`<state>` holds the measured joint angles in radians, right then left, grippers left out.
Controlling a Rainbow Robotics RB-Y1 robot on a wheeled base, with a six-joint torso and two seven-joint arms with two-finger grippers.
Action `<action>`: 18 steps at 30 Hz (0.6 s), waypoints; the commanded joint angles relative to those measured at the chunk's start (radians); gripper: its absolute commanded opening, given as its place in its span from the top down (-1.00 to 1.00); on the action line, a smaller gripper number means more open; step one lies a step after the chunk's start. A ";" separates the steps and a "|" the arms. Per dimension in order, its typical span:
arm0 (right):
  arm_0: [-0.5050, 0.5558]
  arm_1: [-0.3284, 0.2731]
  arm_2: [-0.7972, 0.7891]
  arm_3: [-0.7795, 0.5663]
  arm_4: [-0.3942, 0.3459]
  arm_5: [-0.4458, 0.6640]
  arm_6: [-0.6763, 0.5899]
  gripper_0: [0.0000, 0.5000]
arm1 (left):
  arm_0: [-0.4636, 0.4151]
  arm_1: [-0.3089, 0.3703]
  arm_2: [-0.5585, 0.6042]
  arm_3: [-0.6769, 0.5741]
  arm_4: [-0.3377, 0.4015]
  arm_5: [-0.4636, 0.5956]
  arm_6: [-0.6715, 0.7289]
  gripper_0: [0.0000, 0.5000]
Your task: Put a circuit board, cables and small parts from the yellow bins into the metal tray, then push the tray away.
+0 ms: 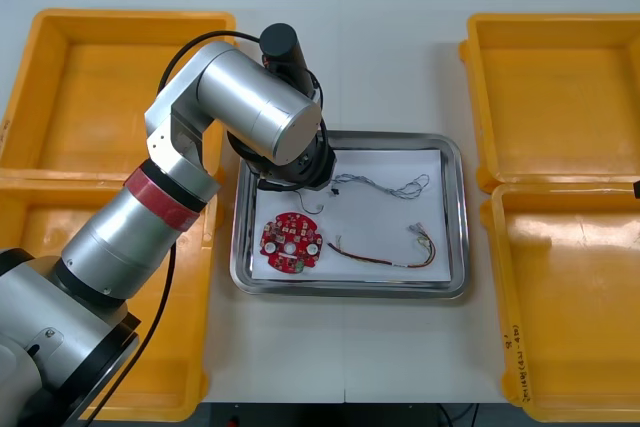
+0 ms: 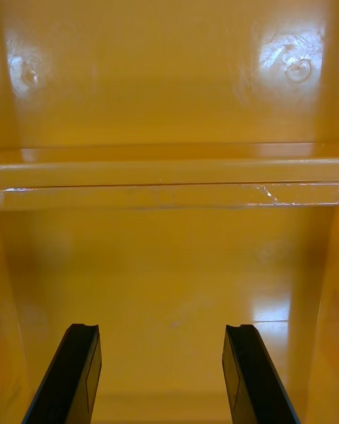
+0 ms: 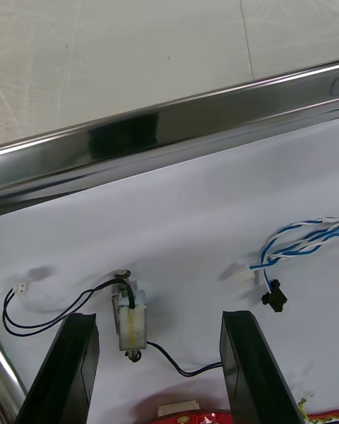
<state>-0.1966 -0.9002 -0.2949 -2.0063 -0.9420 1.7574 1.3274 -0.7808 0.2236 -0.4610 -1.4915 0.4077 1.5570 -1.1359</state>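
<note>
Left claw (image 3: 157, 316) is spread wide and holds nothing. It hangs low inside the metal tray (image 3: 169, 131), over the part toward the surface's (image 1: 390, 57) far-left corner. The black cable (image 3: 180, 373) and its small metal part (image 3: 131, 323) lie on the white liner between the fingers. Right claw (image 2: 162, 327) is also wide and idle, over a bare yellow bin at the right edge.

My read: loading looks done, push is next.
- Lift straight up first, since the black cable loops close to both fingers and could snag.
- Then contact the tray's near rim low and centred so it slides without yawing.
- Keep the fingers off the contents.

Count:
- 1 tray, mid-surface
- 4 yellow bins (image 1: 60, 77), two at each side edge
- 1 circuit board (image 1: 290, 243)
- 3 cables: black, blue and white cable (image 1: 395, 187), red and yellow cable (image 1: 385, 257)
- 1 small metal part

All of the load is in the tray.
</note>
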 commanded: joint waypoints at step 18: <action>0.009 -0.040 -0.033 -0.026 -0.006 -0.006 0.033 -1.00 | -0.104 0.152 0.154 -0.133 0.137 0.190 0.073 -1.00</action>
<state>-0.1966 -0.9002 -0.2949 -2.0063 -0.9420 1.7574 1.3274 -0.8140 0.3098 -0.3607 -1.5717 0.5127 1.7122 -1.1357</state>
